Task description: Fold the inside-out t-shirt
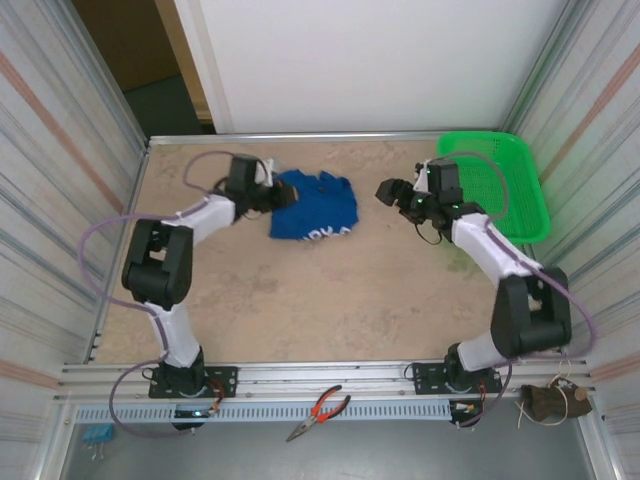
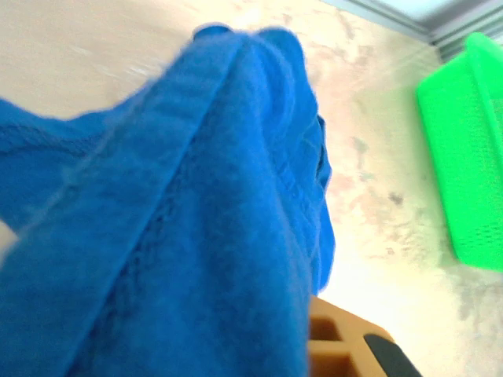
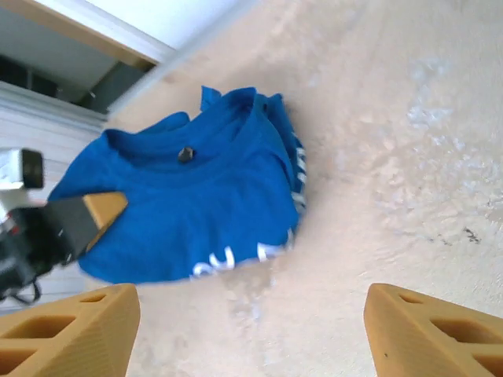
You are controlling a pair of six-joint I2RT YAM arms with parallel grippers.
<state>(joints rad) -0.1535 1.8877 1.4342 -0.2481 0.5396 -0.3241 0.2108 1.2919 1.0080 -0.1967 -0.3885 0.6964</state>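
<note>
Shirt: the royal-blue soft cotton t-shirt [image 1: 315, 205] lies bunched in a loose heap on the far middle of the counter, with folds piled on each other.
Print: large white letters run along the heap's near edge; what they spell is partly hidden in the folds.
Counter: the beige speckled counter [image 1: 330, 300] lies bare around the heap on its near side.
Left jaws: pressed together on the cloth at the heap's left edge. In the left wrist view a raised ridge of blue cloth [image 2: 157, 236] rises right in front of the lens.
Left arm: the white and black left arm [image 1: 200, 215] reaches to the far left part of the counter.
Right jaws: spread wide and holding nothing, just right of the heap and not touching it. In the right wrist view the shirt [image 3: 196, 188] lies beyond them.
Right fingers: the ribbed tan fingers [image 3: 71, 330] stand far apart over bare counter.
Basket: the green plastic mesh basket [image 1: 500, 185] sits in the far right corner, well apart from the shirt.
Pliers: the red-handled pliers [image 1: 320, 408] lie on the near metal rail between the arm bases.
</note>
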